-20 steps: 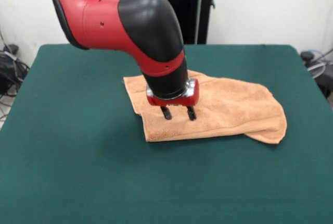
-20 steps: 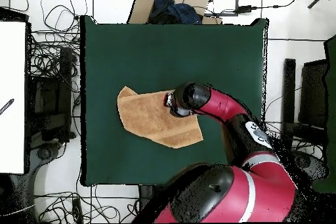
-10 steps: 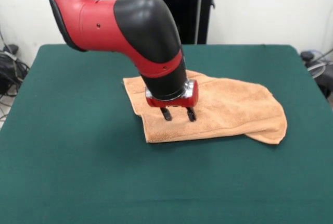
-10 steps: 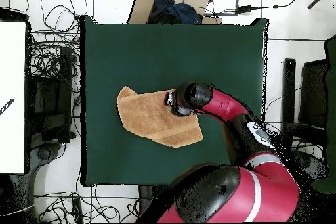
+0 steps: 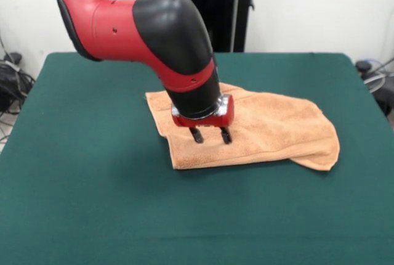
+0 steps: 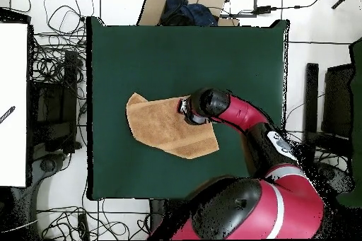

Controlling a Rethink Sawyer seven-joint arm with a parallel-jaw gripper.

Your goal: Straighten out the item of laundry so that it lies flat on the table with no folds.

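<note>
Near the middle of the dark green tabletop [image 5: 92, 203] the peach-orange hand towel [image 5: 277, 126] is spread in a rough, uneven shape, not flat: in the front view its right end is folded over into a thick rounded flap, and a doubled edge is seen along the side nearest the camera. From above, the towel [image 6: 159, 125] is seen as a skewed patch with one corner turned up at its left end, and green felt is left bare on every side of it. The red and black arm [image 5: 154, 37] is brought down over the towel's left part (as the front camera has it), and the hand [image 5: 211, 134] is held over the cloth with its two dark fingers [image 5: 196, 134] parted, nothing gripped between them; whether the tips touch the terry cannot be told. In the overhead view the hand [image 6: 183, 108] is set at the towel's upper right edge.
</note>
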